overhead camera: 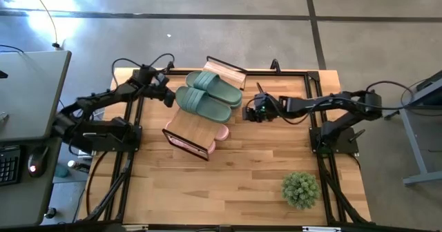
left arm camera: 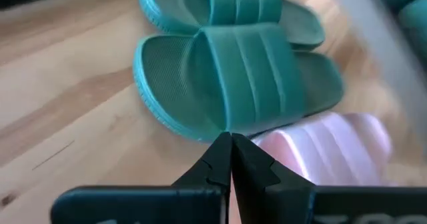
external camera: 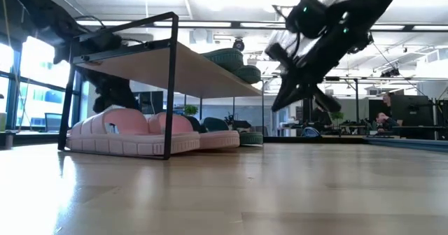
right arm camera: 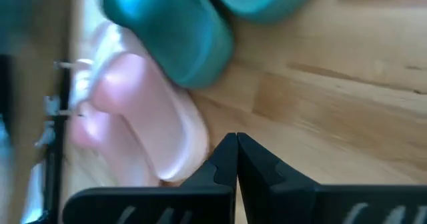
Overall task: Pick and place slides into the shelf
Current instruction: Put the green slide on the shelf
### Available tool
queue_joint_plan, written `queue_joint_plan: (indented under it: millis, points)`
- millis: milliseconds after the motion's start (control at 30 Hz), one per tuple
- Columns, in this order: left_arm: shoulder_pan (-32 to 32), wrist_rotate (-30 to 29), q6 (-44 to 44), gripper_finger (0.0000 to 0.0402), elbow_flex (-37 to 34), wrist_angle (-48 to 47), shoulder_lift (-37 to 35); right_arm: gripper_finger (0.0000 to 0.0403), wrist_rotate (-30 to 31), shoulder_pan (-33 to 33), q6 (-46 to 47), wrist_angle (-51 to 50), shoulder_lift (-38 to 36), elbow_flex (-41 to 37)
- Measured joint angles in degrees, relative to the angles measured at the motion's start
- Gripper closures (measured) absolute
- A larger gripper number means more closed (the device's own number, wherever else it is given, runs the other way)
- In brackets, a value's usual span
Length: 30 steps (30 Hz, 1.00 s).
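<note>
While the high view is showing the whole bench (overhead camera: 228, 184) from above, the shelf (overhead camera: 193, 125) is standing near its middle with two green slides (overhead camera: 207, 95) lying side by side on its plank top. The left fingers (overhead camera: 168, 94) are hovering just beside the toe end of those green slides, and the right fingers (overhead camera: 253, 110) are hanging just off their heel end, near the shelf's edge. A small potted plant (overhead camera: 300, 188) is sitting well apart from both arms, near the bench's front corner on the right arm's side.

The low view is revealing what the top-down view mostly hides: a pair of pink slides (external camera: 133, 133) is resting on the bench under the shelf's plank (external camera: 175, 67), inside the black wire frame, with green slides (external camera: 234, 63) showing on top. The right gripper (external camera: 308, 95) is hanging in the air above the bench, off to the side of the shelf.

In the left wrist view the left fingers (left arm camera: 230, 161) are pressed together, holding nothing, with a green slide (left arm camera: 247, 84) just ahead of their tips and a pink one (left arm camera: 333, 151) beside them. In the right wrist view the right fingers (right arm camera: 235, 164) are likewise closed on nothing, with a pink slide (right arm camera: 140, 111) and a green one (right arm camera: 173, 37) just ahead.
</note>
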Motion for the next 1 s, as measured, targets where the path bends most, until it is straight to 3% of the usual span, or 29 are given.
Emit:
queue_joint_plan:
  millis: [400,633,1000]
  points:
    - [-1.3,-10.6,-2.7,0.0401,-0.1,0.6,8.6,0.0403,-6.8,0.1,-2.0,5.9,5.4,-2.8]
    - [-1.3,-11.2,-3.0,0.0401,-0.1,1.1,8.4,0.0403,-4.2,-3.2,-3.4,19.6,5.3,-11.4]
    - [-1.4,-10.9,-2.2,0.0401,0.0,0.9,7.9,0.0403,-3.1,-3.2,-7.7,20.9,5.3,-12.2]
